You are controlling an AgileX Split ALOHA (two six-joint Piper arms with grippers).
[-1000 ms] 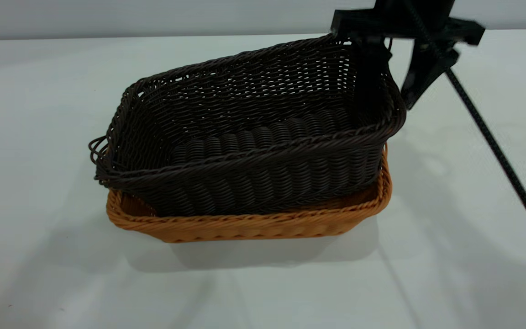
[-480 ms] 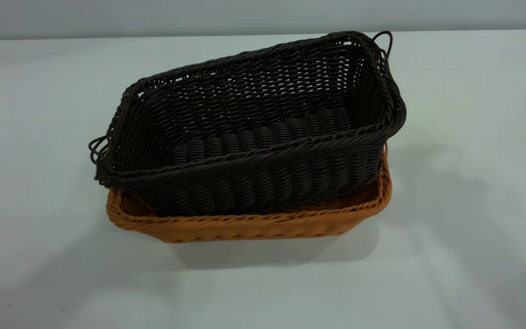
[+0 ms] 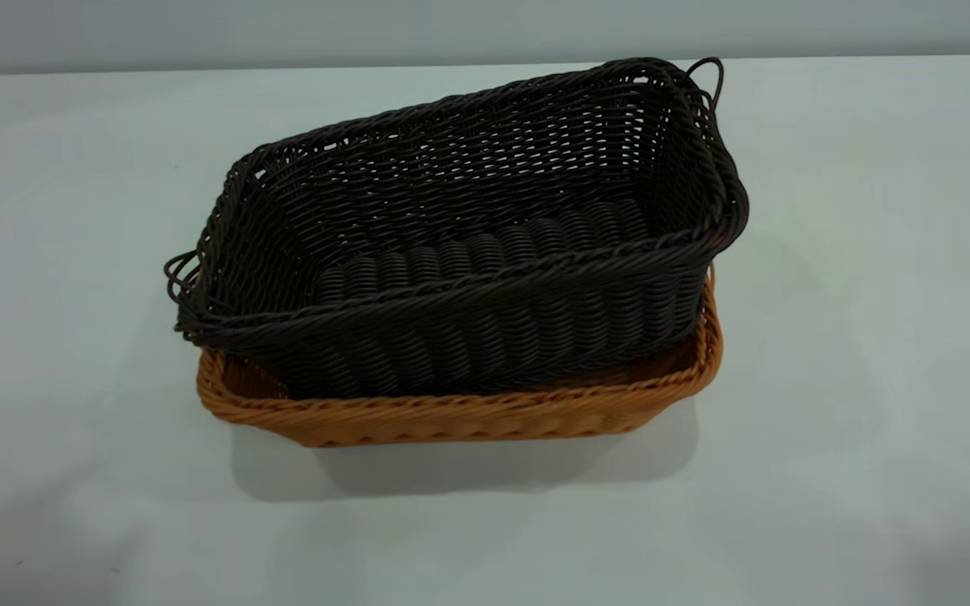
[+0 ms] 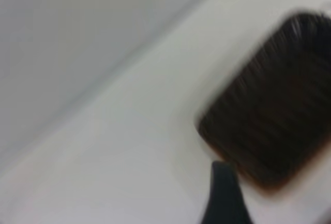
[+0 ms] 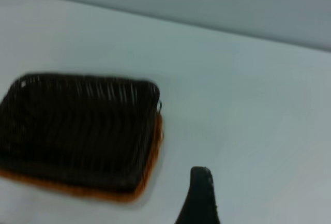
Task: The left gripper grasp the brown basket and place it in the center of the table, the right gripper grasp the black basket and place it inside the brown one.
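The black basket (image 3: 468, 227) sits inside the brown basket (image 3: 460, 417) at the middle of the table (image 3: 872, 337). It is tilted, with its right end raised above the brown rim. Neither gripper shows in the exterior view. In the left wrist view, one dark finger (image 4: 223, 198) of my left gripper (image 4: 256, 195) hangs over the table beside the stacked baskets (image 4: 274, 120), holding nothing. In the right wrist view, one finger (image 5: 199, 198) of my right gripper (image 5: 233, 200) is well away from the baskets (image 5: 77, 131), also holding nothing.
A pale wall (image 3: 485, 29) runs behind the table's far edge. White tabletop surrounds the baskets on all sides.
One second ago my right gripper stood at the black basket's far right end. It has let go and pulled out of the exterior view. The baskets have not moved.
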